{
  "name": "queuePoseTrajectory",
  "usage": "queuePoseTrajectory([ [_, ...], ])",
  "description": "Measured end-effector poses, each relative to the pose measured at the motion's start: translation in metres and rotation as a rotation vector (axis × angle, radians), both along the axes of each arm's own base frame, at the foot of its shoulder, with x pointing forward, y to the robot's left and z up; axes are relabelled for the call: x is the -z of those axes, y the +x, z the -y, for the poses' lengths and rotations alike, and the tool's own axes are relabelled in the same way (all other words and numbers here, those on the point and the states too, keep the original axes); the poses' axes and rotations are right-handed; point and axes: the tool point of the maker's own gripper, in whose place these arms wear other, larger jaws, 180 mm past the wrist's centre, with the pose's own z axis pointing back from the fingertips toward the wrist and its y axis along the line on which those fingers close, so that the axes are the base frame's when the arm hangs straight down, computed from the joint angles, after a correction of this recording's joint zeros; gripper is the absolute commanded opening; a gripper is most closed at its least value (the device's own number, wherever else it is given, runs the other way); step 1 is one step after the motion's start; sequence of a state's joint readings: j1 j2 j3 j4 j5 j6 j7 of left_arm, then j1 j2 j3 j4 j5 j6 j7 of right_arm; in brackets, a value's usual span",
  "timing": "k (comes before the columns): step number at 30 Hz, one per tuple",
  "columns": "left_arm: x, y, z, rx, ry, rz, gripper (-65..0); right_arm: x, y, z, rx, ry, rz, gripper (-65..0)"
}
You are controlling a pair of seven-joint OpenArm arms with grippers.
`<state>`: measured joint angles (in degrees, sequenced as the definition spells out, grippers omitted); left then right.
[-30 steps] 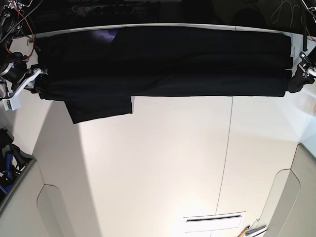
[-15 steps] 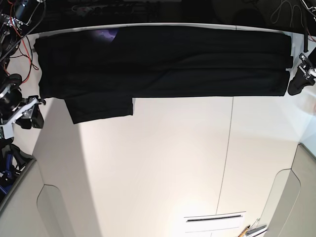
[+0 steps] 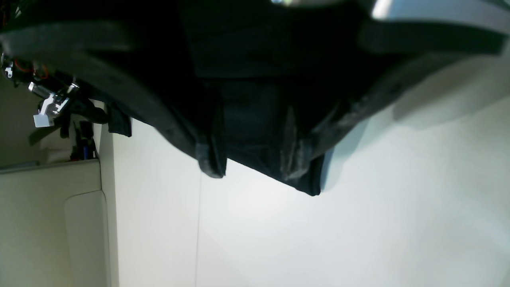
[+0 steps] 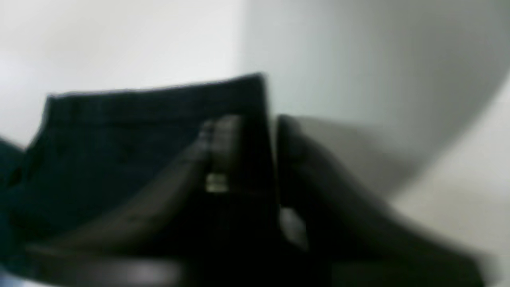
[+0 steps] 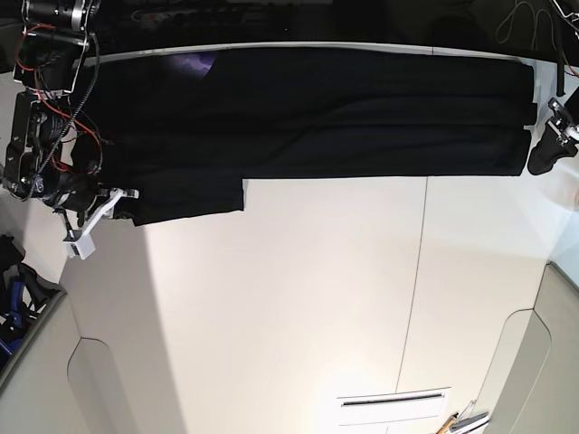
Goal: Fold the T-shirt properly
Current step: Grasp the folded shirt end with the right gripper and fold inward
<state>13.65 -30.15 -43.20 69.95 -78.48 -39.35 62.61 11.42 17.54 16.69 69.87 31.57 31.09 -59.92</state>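
While right gripper (image 4: 247, 131) pinches T-shirt (image 5: 298, 108) sleeve — left gripper (image 5: 545, 155) beside hem

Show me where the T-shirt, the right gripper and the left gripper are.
T-shirt (image 5: 362, 108): base view, middle of the folded black cloth.
right gripper (image 5: 122, 206): base view, fingertips at the sleeve's corner.
left gripper (image 5: 541, 158): base view, dark fingertips beside the shirt's edge.

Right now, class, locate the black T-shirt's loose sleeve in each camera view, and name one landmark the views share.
Base: the sleeve juts below the T-shirt's lower-left edge, at the right gripper.
Right wrist: it fills the left centre, clamped in the jaws.
Left wrist: a small dark flap far left.
Shared landmark: the white table.
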Motion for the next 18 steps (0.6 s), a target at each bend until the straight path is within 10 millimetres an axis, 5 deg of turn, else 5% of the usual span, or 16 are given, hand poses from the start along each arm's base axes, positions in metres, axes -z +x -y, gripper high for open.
queuePoseTrajectory([
  [4,0.0,0.0,0.0,0.0,0.001,-0.001,-39.1,-0.008,-0.007,-0.012,-0.048,0.034,-0.016,-65.0],
  [11,0.0,0.0,0.0,0.0,0.001,-0.001,-39.1,-0.073,0.003,-0.03,-0.165,-0.012,0.156,-65.0],
  [14,0.0,0.0,0.0,0.0,0.001,-0.002,-39.1,-0.092,-0.013,-0.044,-0.212,-0.048,0.224,-65.0],
  [18,0.0,0.0,0.0,0.0,0.001,-0.002,-39.1,-0.093,-0.06,-0.072,-0.258,-0.044,0.232,-65.0],
])
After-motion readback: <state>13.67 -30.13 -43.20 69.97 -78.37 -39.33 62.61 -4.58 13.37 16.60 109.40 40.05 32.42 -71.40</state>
